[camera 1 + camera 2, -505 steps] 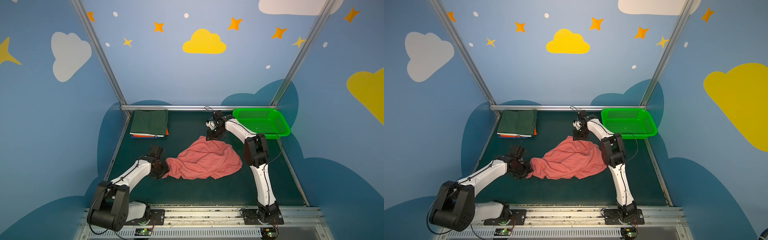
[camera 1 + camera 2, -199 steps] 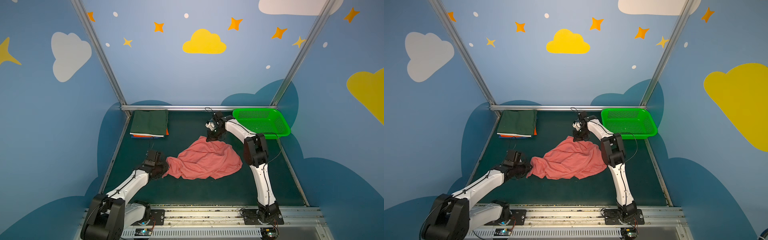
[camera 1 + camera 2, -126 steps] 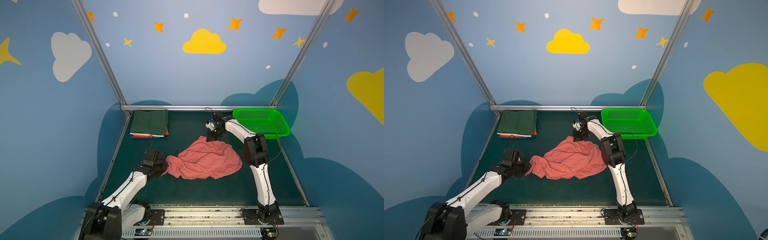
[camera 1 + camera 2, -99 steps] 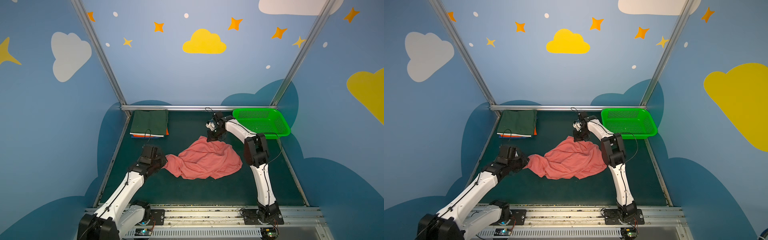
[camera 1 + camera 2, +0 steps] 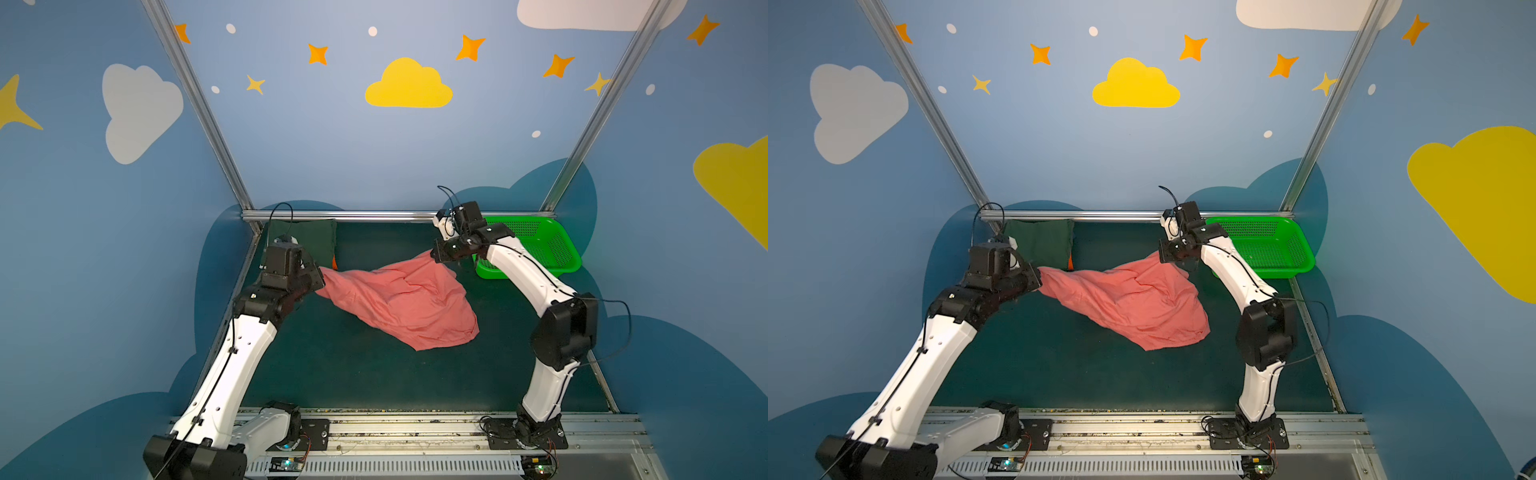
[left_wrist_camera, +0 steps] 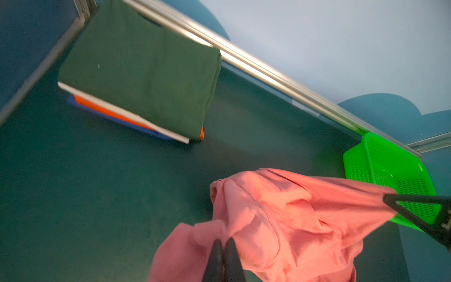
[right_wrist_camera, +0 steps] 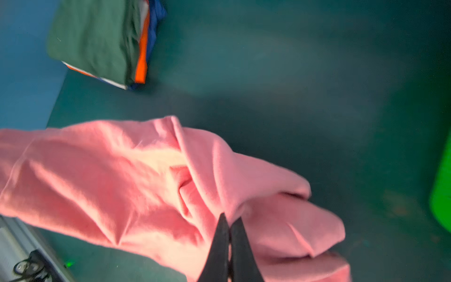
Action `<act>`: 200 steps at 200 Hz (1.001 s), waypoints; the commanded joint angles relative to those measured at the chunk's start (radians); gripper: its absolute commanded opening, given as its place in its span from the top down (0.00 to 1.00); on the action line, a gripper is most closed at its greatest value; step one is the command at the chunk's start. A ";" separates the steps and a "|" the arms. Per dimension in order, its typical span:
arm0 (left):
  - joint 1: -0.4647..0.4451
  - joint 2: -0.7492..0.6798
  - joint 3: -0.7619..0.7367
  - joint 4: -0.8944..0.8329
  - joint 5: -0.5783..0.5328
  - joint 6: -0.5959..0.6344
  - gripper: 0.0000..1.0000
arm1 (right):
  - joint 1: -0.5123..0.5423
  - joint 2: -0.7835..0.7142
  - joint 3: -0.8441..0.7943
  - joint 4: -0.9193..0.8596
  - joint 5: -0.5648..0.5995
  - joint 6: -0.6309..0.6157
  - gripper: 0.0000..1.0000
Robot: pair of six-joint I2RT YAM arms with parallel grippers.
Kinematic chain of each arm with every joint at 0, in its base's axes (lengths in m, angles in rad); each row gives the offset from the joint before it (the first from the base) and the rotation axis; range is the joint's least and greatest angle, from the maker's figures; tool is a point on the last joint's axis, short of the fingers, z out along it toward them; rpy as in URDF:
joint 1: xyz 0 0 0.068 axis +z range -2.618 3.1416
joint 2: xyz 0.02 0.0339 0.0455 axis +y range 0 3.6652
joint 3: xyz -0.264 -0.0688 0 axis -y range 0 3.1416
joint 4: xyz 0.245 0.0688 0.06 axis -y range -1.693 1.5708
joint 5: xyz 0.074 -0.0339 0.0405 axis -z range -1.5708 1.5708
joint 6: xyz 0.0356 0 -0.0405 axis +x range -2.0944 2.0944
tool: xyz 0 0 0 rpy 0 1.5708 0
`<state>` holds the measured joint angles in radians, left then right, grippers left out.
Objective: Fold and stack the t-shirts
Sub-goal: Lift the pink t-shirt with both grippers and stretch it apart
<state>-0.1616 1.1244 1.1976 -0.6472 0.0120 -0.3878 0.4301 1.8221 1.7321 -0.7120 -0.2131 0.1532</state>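
Salmon cloth: I am pinching the shirt [image 5: 407, 303] with left gripper [image 5: 320, 276] at nine o'clock and right gripper [image 5: 434, 253] at one, holding it stretched mid-table to spread for folding; stack [image 5: 316, 241] sitting at eleven.

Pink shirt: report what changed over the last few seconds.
The left jaws closed on the left end of the shirt and lifted it up and back toward the stack. The right jaws closed on its far corner and raised it slightly. The shirt now hangs stretched between them. Stack and basket stayed put.
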 commanded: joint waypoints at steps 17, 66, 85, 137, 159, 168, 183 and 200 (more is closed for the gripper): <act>0.062 0.068 0.209 -0.037 -0.028 0.169 0.95 | -0.011 -0.222 -0.168 0.164 0.195 0.010 1.00; 0.105 0.137 0.452 -0.049 -0.034 0.243 0.95 | -0.017 -0.525 -0.351 0.345 0.394 -0.050 1.00; 0.106 0.149 0.508 -0.054 0.004 0.253 0.95 | -0.016 -0.598 -0.370 0.351 0.425 -0.077 1.00; 0.106 0.114 0.480 -0.018 0.058 0.256 0.95 | -0.004 -0.664 -0.383 0.251 0.350 -0.073 1.00; 0.106 0.119 0.435 0.011 0.105 0.239 0.95 | 0.017 -0.660 -0.406 0.210 0.244 0.002 1.00; 0.106 0.130 0.424 0.037 0.129 0.231 0.95 | 0.038 -0.661 -0.430 0.215 0.192 0.040 1.00; 0.106 0.173 0.439 0.070 0.155 0.227 0.95 | 0.109 -0.662 -0.467 0.220 0.155 0.074 1.00; 0.106 0.249 0.515 0.071 0.159 0.227 0.95 | 0.216 -0.662 -0.459 0.170 0.245 0.050 1.00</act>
<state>-0.0593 1.2930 1.6390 -0.6502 0.1318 -0.1543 0.5385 1.1660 1.2678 -0.4961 0.0296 0.1772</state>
